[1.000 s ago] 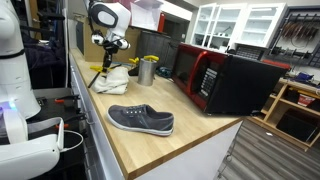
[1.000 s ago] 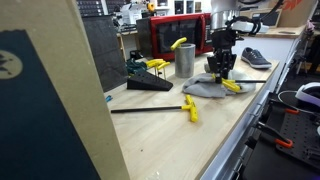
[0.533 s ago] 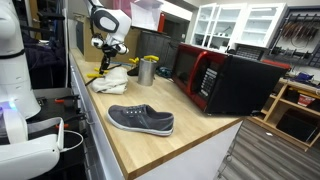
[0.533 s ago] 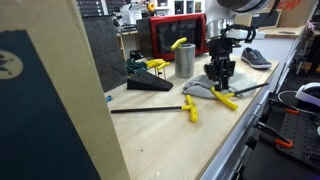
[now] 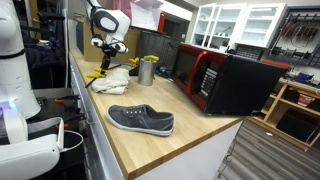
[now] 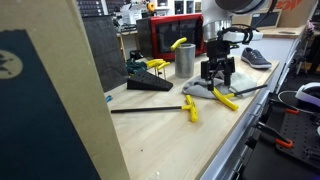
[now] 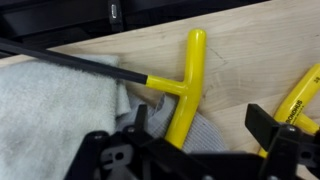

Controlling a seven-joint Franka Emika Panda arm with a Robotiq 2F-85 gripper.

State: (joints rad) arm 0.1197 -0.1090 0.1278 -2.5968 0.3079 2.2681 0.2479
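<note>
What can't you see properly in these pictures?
- Wrist view: the writing on the right-hand yellow handle is too small to read, and the picture's edge cuts the handle off.
- Wrist view: the cloth hides whatever lies under it.
- Exterior view: the cup hides the lower end of the yellow thing standing in it.
- Exterior view: the shoe is too small for details.

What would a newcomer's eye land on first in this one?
The gray shoe lying alone at the front of the wooden counter catches the eye, with the red microwave near it. Farther back, the end effector hovers open over a gray cloth and a yellow T-handled tool.
</note>
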